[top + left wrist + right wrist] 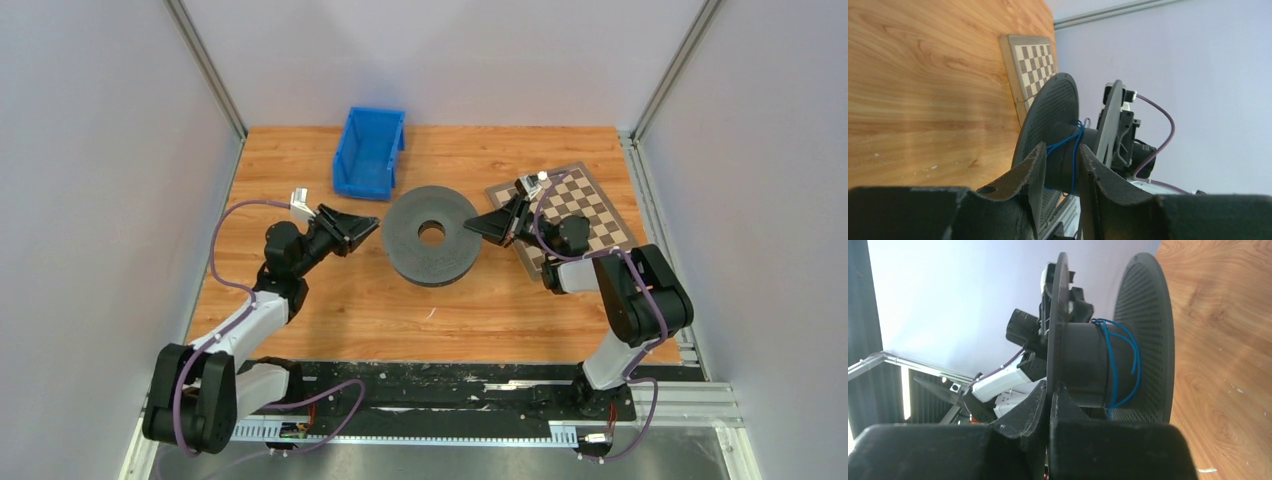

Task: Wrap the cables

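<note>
The black spool is held up above the table between both grippers. The thin blue cable is wound in a few loose turns round the spool's hub; it also shows in the right wrist view. It is hidden in the top view. My left gripper is open at the spool's left edge, and in its own view its fingers point at the hub and cable between the two flanges. My right gripper is at the spool's right edge and is shut on the rim of the upper flange.
A blue bin stands behind the spool at the back left. A chessboard lies at the right under the right arm; it also shows in the left wrist view. Grey walls enclose the table on three sides.
</note>
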{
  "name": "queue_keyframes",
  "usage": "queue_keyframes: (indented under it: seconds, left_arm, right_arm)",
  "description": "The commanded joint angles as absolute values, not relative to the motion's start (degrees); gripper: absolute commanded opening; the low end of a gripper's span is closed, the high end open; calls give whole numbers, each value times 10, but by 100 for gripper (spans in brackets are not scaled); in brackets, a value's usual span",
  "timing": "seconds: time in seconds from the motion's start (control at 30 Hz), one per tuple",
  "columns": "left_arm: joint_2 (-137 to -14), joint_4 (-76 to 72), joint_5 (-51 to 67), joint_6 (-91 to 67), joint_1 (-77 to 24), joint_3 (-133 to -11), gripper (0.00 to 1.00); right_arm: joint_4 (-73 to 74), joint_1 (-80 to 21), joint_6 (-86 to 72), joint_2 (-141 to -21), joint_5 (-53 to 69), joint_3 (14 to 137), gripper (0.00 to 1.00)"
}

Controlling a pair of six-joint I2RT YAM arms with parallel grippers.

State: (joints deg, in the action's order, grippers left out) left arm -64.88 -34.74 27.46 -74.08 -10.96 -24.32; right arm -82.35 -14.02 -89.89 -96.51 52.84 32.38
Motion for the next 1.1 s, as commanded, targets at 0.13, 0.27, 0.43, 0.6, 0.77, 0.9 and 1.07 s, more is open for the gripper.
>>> queue_keyframes:
  seconds: [0.13, 0.27, 0.43, 0.6, 0.77, 0.9, 1.07]
  left_arm:
    - [-553, -225, 253, -643, -98, -270, 44]
    - [-502, -115, 210, -565, -97, -286, 52]
    - [-453, -16, 167, -477, -97, -310, 70]
    - [-433, 81, 158, -357, -97, -349, 92]
    - [-402, 123, 134, -271, -97, -364, 95]
    - [-392, 133, 124, -240, -97, -366, 95]
    - [-389, 146, 128, -221, -97, -371, 96]
  right_arm:
    - [-818, -137, -849, -985, 481, 351, 0]
    - [-797, -138, -832, -1016, 480, 361, 0]
    - [-798, -149, -828, -1078, 480, 386, 0]
    - [-793, -156, -821, -1136, 478, 410, 0]
    - [-783, -155, -810, -1187, 474, 420, 4]
    - [-740, -154, -784, -1184, 470, 422, 36]
    - [-556, -150, -693, -1109, 428, 421, 67]
